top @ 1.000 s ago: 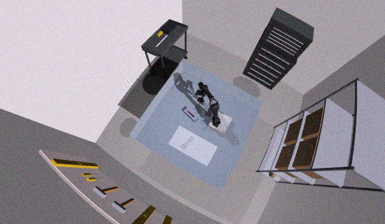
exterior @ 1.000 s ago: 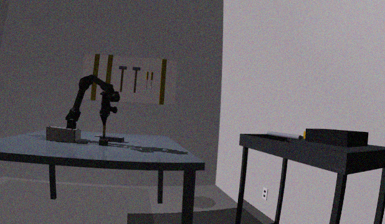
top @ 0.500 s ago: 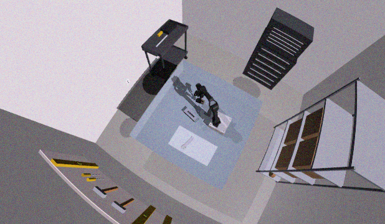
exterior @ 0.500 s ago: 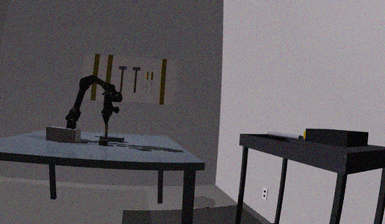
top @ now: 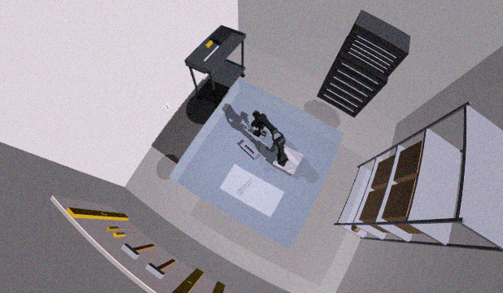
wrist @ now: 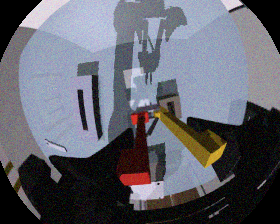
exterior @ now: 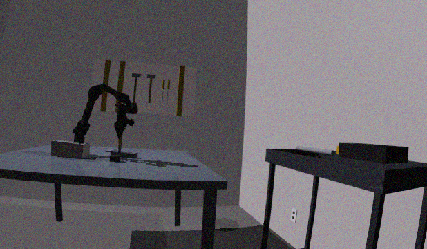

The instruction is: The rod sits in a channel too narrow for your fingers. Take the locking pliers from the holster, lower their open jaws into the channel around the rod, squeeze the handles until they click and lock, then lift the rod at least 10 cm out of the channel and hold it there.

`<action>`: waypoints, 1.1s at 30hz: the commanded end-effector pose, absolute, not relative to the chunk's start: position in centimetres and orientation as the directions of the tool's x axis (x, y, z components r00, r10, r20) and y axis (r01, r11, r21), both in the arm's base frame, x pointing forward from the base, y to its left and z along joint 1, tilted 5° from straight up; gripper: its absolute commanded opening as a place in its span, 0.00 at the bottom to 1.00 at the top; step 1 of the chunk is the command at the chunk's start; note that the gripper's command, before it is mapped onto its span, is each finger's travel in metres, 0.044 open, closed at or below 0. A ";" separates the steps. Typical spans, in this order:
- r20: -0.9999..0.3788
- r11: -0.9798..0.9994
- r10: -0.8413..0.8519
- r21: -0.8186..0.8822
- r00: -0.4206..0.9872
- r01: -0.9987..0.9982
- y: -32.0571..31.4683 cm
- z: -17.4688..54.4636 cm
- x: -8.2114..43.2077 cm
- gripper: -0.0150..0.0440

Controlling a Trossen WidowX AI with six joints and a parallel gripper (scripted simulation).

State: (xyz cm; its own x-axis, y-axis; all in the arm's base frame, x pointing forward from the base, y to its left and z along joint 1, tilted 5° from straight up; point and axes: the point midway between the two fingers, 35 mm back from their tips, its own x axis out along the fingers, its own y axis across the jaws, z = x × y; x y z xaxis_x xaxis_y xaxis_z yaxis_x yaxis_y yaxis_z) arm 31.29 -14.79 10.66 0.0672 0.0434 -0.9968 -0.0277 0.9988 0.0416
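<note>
The locking pliers (top: pixel 264 133) (exterior: pixel 119 143) (wrist: pixel 188 139), with one red and one yellow handle, hang jaws down from my gripper (exterior: pixel 119 133) (wrist: pixel 160 125). The black fingers stand around the spread handles, one against each. The jaws are small and grey, clear of the holster and above the table; their exact opening is hard to see. The holster (exterior: pixel 115 158) (wrist: pixel 177 109) is a small box with a dark hole, just right of the jaws in the wrist view. The pale channel block (top: pixel 251 155) (wrist: pixel 90 100) with its dark slot stands farther left there. I cannot make out the rod.
The blue table (top: pixel 207 163) (exterior: pixel 27 164) carries a white sheet (top: pixel 268 203) with faint markings, beside the channel block. The arm's pale base (top: pixel 294 159) (exterior: pixel 70 149) stands near the block. A dark cart (top: pixel 194 61) (exterior: pixel 362 173) stands off the table.
</note>
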 end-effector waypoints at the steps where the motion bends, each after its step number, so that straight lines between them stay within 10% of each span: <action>1: -0.997 0.999 0.038 0.037 0.072 -0.015 -14.0 11.0 31.5 0.79; 33: -0.997 0.997 0.042 0.046 0.072 0.062 -8.7 11.4 32.6 0.79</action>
